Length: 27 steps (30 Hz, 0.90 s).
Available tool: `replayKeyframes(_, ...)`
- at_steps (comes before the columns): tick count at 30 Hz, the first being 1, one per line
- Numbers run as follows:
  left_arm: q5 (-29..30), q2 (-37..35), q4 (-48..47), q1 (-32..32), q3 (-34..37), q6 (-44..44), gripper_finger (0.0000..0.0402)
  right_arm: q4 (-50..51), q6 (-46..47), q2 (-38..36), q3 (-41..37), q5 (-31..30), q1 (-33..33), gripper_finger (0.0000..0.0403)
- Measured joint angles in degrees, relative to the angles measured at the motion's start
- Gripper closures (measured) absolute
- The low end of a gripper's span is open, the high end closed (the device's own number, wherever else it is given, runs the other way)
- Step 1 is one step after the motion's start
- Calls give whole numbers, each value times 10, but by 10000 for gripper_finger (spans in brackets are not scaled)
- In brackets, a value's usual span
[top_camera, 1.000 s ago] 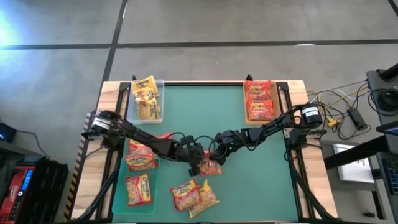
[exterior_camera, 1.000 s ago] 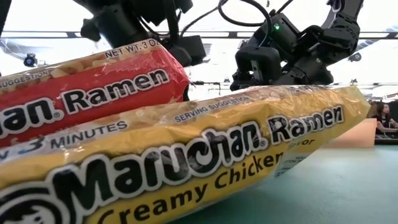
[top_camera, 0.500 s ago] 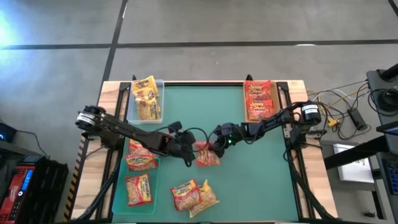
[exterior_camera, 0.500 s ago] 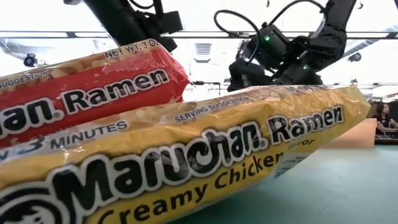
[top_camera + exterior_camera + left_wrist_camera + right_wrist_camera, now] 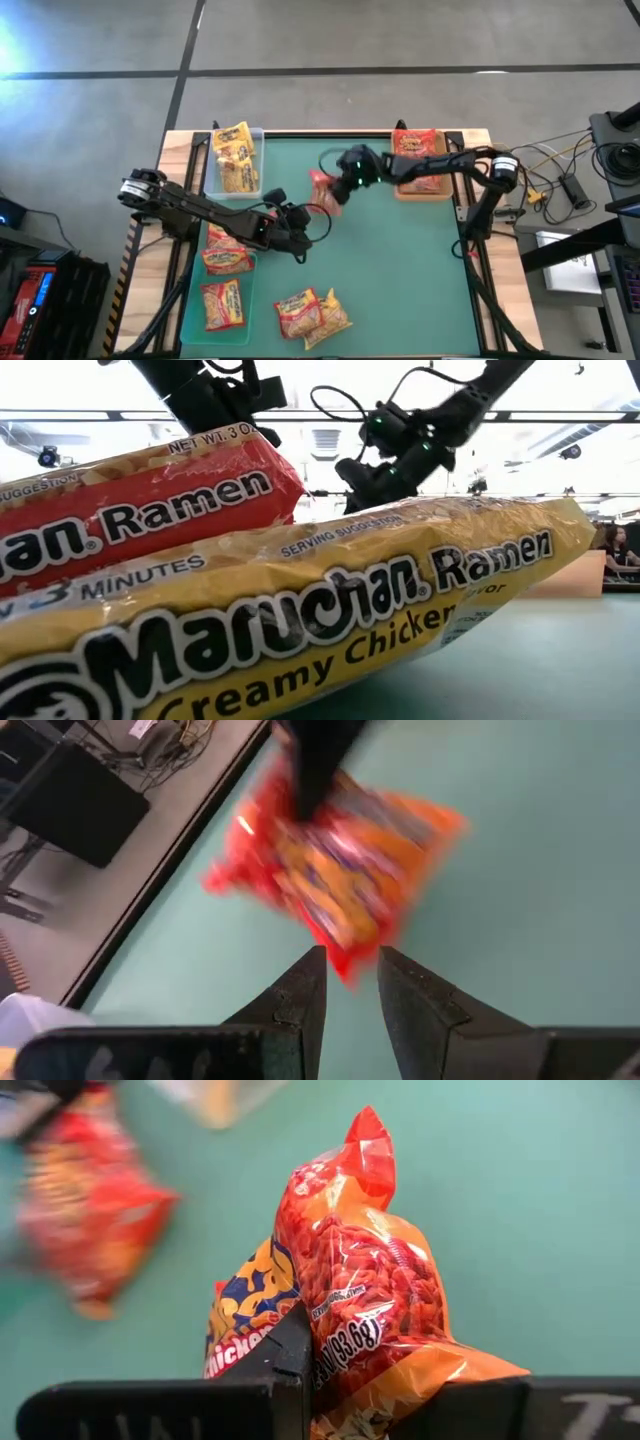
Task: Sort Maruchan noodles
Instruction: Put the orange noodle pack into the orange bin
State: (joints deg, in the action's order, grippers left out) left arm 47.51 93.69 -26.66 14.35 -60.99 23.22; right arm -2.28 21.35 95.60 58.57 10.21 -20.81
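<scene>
Green table mat [image 5: 400, 270] bears loose Maruchan noodles [image 5: 312, 314] at its near edge. My right gripper [image 5: 334, 189] hangs above the mat's far middle — fingers clamped on a red-orange packet [image 5: 370, 1295]. My left gripper [image 5: 300, 232] sits mid-mat — fingers [image 5: 300, 995] narrowly parted, holding nothing.

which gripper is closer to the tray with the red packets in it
Right. The right gripper, shut on a red-orange packet, hangs some way left of the red-packet tray; the left gripper sits farther off, nearer the table's middle.
</scene>
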Motion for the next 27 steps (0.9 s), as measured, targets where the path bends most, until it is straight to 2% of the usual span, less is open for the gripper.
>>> replayKeyframes(4,5,0,-16,0,3,-2,325,195,-72,-6,100,-72,-33,340)
replayKeyframes(7,37,0,-18,-2,4,-7,325,329,-108,-6,171,-112,-46,340)
replayKeyframes(10,59,0,-18,-9,4,-14,325,433,-131,-6,232,-143,-51,340)
replayKeyframes(15,61,0,-18,-29,4,-19,325,607,-162,-6,324,-203,-51,340)
replayKeyframes(24,61,0,-18,-55,4,0,325,910,-177,-7,396,-334,-51,340)
replayKeyframes(27,61,0,-18,-55,4,0,325,916,-238,-19,393,-351,-51,340)
